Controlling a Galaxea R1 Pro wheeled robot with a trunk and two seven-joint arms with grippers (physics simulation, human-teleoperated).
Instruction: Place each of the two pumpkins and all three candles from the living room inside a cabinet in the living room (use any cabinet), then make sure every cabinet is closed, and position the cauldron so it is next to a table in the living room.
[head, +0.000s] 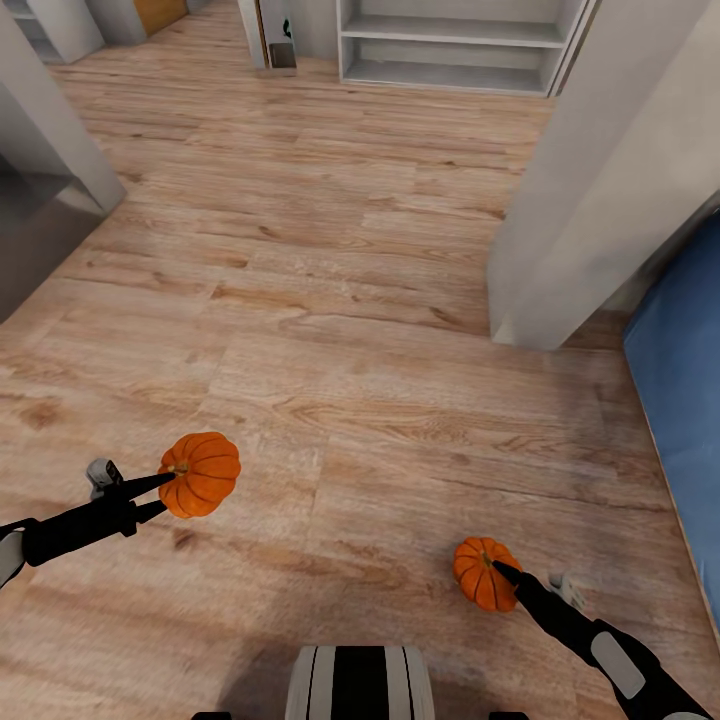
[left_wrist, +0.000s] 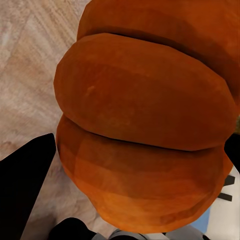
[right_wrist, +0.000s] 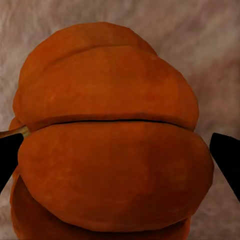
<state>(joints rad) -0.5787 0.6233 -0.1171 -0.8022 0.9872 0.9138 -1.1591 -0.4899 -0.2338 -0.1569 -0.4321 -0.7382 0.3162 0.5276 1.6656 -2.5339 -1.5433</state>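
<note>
I hold one bright orange ribbed pumpkin in each hand above the wooden floor. My left gripper (head: 172, 491) is shut on a pumpkin (head: 202, 473) at the lower left of the head view; up close that pumpkin (left_wrist: 145, 125) sits between the black fingertips (left_wrist: 25, 185). My right gripper (head: 500, 574) is shut on the other pumpkin (head: 482, 573) at the lower right, and the same pumpkin (right_wrist: 110, 135) shows with a dark fingertip (right_wrist: 227, 160) at each side. The candles, cabinet, cauldron and table are out of view.
A pale wall corner (head: 590, 210) juts in at the right, with a blue piece of furniture (head: 685, 400) beyond it. A grey slab (head: 40, 170) stands at the left. White shelves (head: 455, 45) stand at the far end of the wood floor (head: 320, 300).
</note>
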